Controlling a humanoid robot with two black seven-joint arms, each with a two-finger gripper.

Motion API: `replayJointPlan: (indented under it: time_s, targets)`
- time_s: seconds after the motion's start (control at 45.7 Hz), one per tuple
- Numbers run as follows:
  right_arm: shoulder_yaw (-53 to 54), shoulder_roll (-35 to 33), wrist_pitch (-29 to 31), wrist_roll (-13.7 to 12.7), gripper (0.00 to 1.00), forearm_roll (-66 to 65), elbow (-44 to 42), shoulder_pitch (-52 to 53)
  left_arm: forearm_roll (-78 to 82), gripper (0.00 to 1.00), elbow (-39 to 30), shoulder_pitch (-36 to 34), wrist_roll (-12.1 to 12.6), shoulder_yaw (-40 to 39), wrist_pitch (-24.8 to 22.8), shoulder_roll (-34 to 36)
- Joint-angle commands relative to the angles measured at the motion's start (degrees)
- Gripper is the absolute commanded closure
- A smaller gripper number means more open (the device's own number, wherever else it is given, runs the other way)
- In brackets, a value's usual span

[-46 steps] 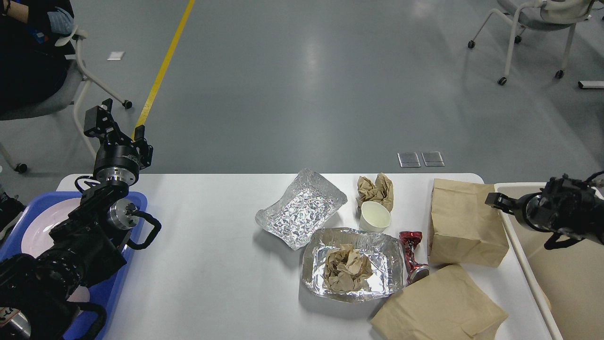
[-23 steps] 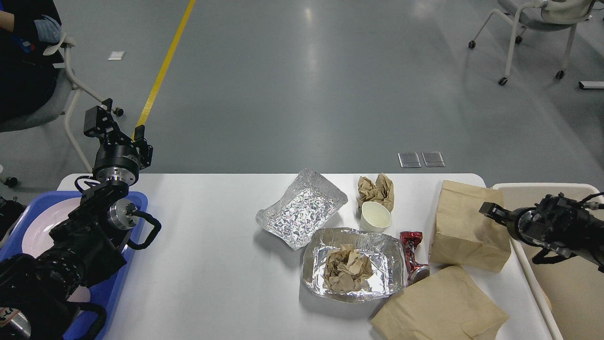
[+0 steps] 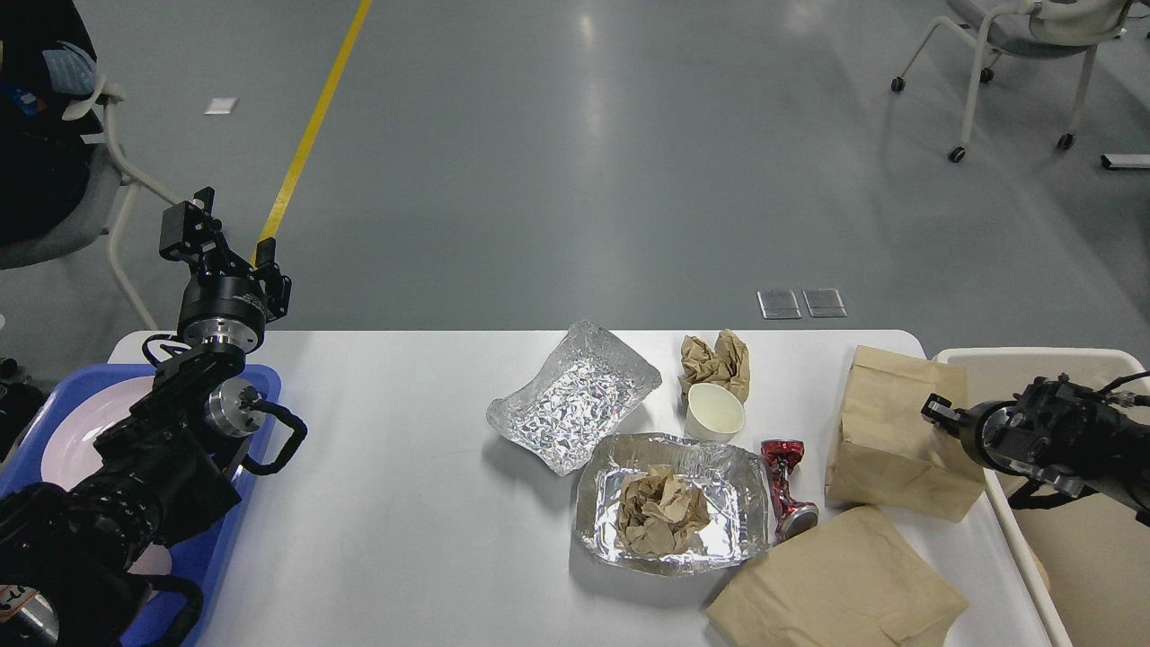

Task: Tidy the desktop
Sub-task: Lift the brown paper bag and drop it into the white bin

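1 gripper against paper bag

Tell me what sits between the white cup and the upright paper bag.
Head view: only bare desktop lies between the cup and the bag; the crushed red can sits nearer, just below that line.

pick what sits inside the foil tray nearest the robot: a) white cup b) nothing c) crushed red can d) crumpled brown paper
d: a wad of crumpled brown paper lies inside the near foil tray; the crushed red can lies on the desktop beside its right edge.
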Motion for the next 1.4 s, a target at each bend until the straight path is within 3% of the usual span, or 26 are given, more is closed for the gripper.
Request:
replayJointPlan:
  time_s: [0.0,0.153,0.329,0.657,0.92,1.161,1.38]
  targets:
    - [2.1,-0.4,-1.3,0.0,1.0,0.1,-0.1,0.6,0.1,0.04,0.0,0.1,0.0,0.0,0.1,0.0]
    - [8.0,-5.6,-0.6,0.0,1.0,0.1,1.3,3.1,0.1,0.04,0.0,0.0,0.0,0.0,0.0,0.0]
    - [7.2,-12.8,1.4,0.1,1.0,-0.2,10.8,11.7,0.0,0.04,0.0,0.0,0.0,0.0,0.0,0.0]
    - [7.3,-17.6,7.3,0.1,1.0,-0.1,17.2,19.7,0.0,0.04,0.0,0.1,0.0,0.0,0.0,0.0]
    - [8.0,-26.4,15.5,0.2,1.0,-0.1,24.7,36.6,0.1,0.04,0.0,0.1,0.0,0.0,0.0,0.0]
    - [8.0,-30.0,23.3,0.1,1.0,0.1,26.3,53.1,0.1,0.04,0.0,0.0,0.0,0.0,0.1,0.0]
    - [6.7,-30.0,20.0,0.0,1.0,0.0,23.1,55.0,0.1,0.04,0.0,0.0,0.0,0.0,0.0,0.0]
